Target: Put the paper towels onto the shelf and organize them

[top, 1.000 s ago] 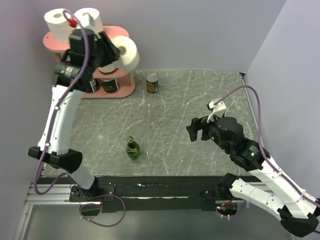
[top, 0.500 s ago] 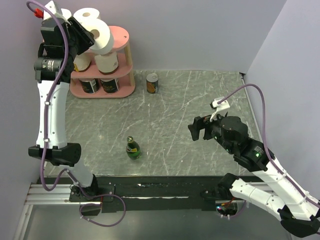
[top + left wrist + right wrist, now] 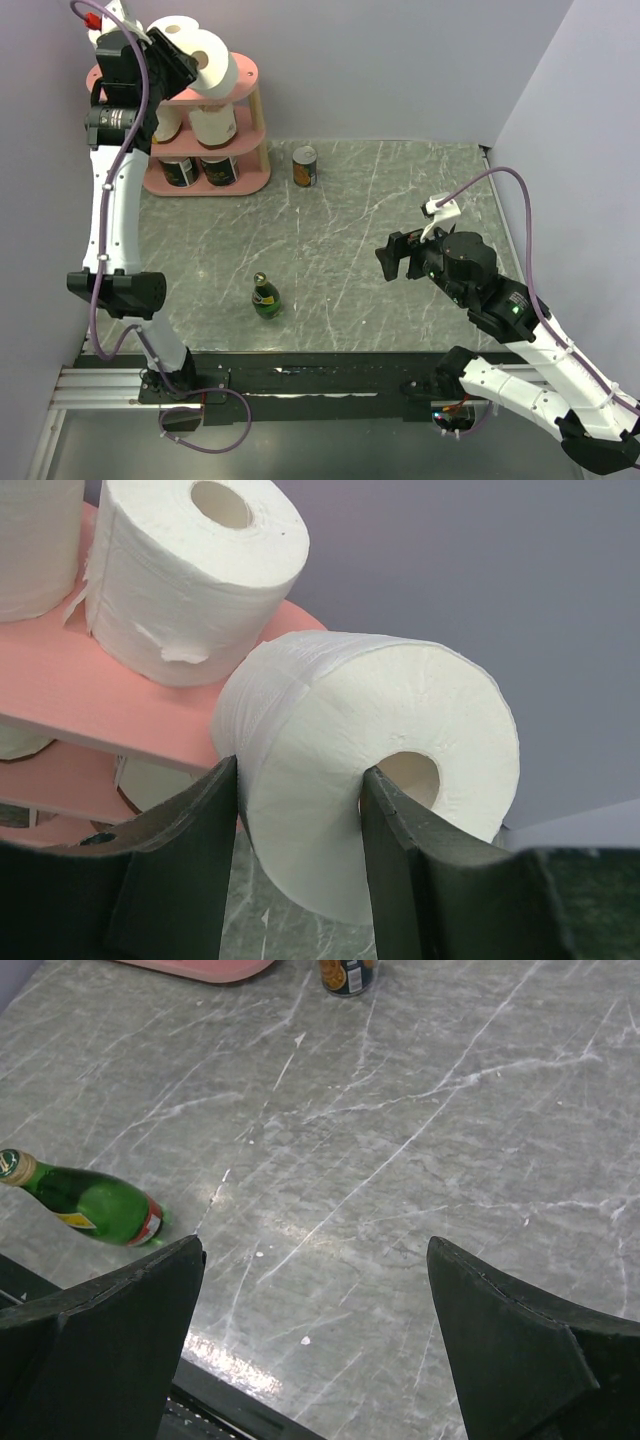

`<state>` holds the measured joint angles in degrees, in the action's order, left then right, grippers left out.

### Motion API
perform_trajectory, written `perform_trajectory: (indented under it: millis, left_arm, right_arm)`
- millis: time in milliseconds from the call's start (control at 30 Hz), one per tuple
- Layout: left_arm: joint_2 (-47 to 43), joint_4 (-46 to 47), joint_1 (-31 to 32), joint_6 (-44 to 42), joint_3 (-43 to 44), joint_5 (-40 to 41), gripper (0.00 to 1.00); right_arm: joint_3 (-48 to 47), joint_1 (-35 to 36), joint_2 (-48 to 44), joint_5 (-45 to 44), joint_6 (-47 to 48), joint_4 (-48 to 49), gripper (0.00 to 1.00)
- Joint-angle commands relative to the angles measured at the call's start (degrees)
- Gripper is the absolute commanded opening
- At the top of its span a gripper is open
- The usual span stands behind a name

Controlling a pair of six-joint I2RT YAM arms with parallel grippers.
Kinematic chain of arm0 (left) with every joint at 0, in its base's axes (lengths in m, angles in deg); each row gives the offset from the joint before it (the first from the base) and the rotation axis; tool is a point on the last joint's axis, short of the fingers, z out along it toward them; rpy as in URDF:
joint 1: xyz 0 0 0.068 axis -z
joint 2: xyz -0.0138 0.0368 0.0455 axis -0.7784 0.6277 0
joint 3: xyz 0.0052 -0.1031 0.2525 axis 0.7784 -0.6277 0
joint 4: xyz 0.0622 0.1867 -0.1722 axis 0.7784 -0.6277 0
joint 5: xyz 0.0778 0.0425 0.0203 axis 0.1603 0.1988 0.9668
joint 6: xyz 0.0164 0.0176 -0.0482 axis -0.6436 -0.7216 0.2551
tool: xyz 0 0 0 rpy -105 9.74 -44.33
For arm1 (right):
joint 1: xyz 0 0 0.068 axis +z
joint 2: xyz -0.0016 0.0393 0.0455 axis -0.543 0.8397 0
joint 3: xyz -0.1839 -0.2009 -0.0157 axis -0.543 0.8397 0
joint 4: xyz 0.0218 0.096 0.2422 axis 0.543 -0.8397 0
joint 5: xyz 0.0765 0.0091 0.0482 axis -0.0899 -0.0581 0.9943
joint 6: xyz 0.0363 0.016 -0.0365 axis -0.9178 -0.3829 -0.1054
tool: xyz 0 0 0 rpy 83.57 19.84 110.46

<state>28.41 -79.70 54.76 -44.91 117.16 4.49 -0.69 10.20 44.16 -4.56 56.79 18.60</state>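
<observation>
One white paper towel roll (image 3: pixel 400 710) is pinched on its side by the left claw (image 3: pixel 298 780), with one finger against its outer wall and the other at its hollow core. It is held at the right edge of the top board of the pink shelf (image 3: pixel 248 78), in the upper left of the overhead view. Two other white rolls (image 3: pixel 190 575) are seen upright on that board, cream tubs (image 3: pixel 213 125) on the middle tier and dark-labelled cans (image 3: pixel 218 170) on the bottom. The right claw (image 3: pixel 315 1250) is spread wide above the table (image 3: pixel 480 1110) with nothing held. A green bottle (image 3: pixel 95 1203) is seen at the left of its view, and a tin can (image 3: pixel 305 166) near the shelf's right.
</observation>
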Motion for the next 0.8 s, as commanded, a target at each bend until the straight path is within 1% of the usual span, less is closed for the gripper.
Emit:
perform_trajectory:
  millis: [0, 167, 767]
  left_arm:
    - [0.6, 9.7, -0.7, 1.8, 3.1, -2.1, 0.35]
    - [1.9, 12.1, -0.8, 2.4, 4.0, -2.4, 0.37]
    - [6.1, 13.9, -0.9, 1.8, 4.9, -1.9, 0.41]
  right_arm:
    - [-2.1, -0.3, -0.6, -0.5, -0.1, 0.7, 1.0]
    - [-1.9, -0.4, -0.5, -0.9, 0.0, 0.7, 1.0]
    - [-2.2, -0.3, -0.4, -1.9, 0.5, 0.7, 1.0]
